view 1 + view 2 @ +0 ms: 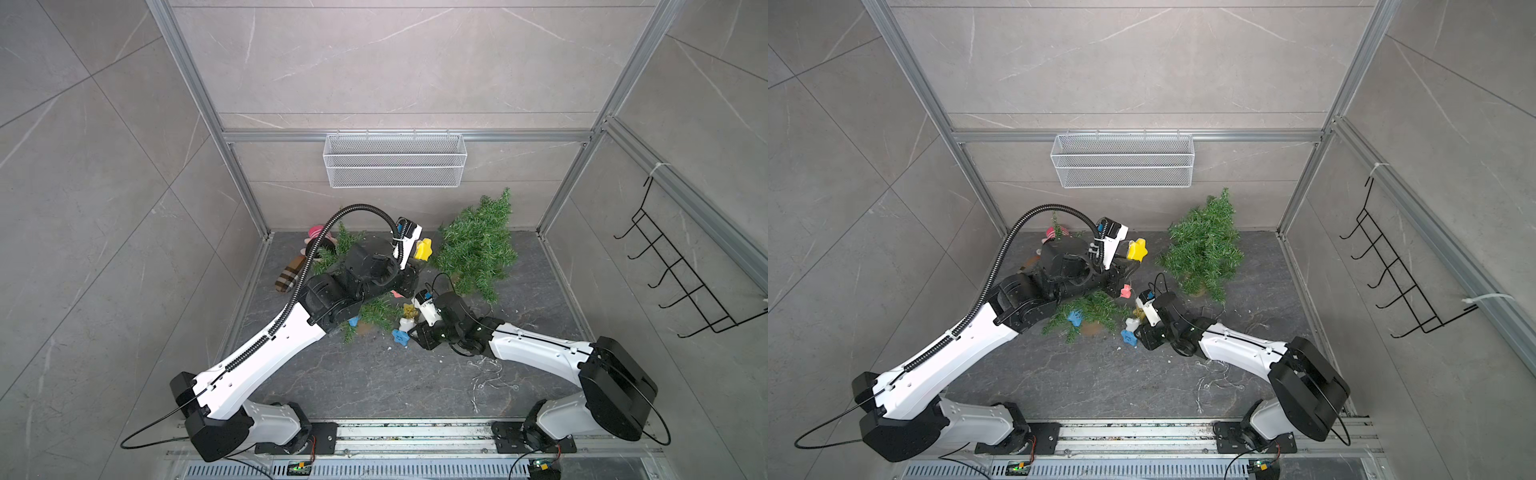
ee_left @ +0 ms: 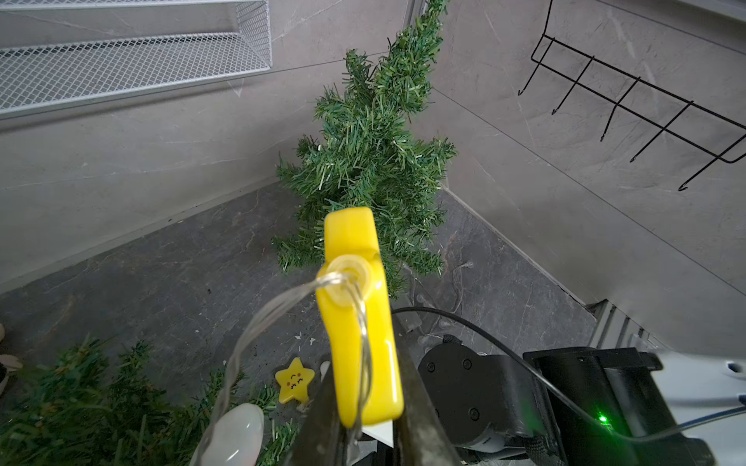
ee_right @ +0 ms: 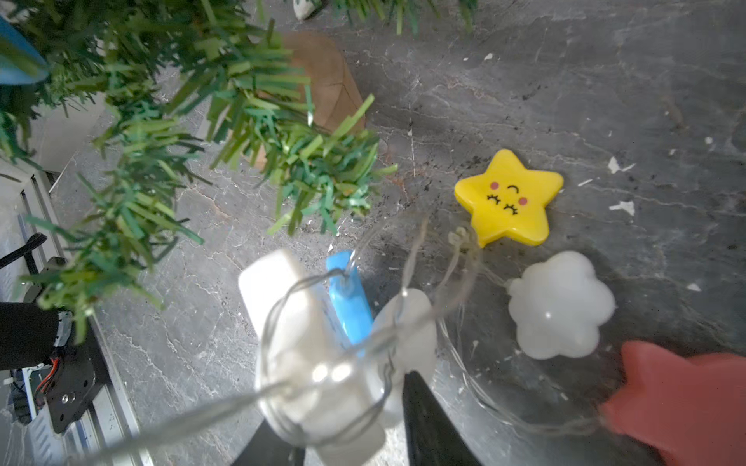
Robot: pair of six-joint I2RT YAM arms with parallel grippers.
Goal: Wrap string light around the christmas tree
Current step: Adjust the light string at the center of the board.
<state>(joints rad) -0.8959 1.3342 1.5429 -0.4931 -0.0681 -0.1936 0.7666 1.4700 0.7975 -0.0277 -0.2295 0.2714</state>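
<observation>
While aloft in left claw, yellow star near christmas tree.

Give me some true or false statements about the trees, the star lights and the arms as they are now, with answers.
1. The left gripper has its jaws shut on a plain yellow star. True.
2. The wire basket holds a light. False: nothing shows inside it.
3. The smiling yellow star hangs on a branch. False: it lies on the floor.
4. A tree stands on the floor under the left arm. True.
5. The white cloud light lies on the floor near the smiling yellow star. True.
</observation>
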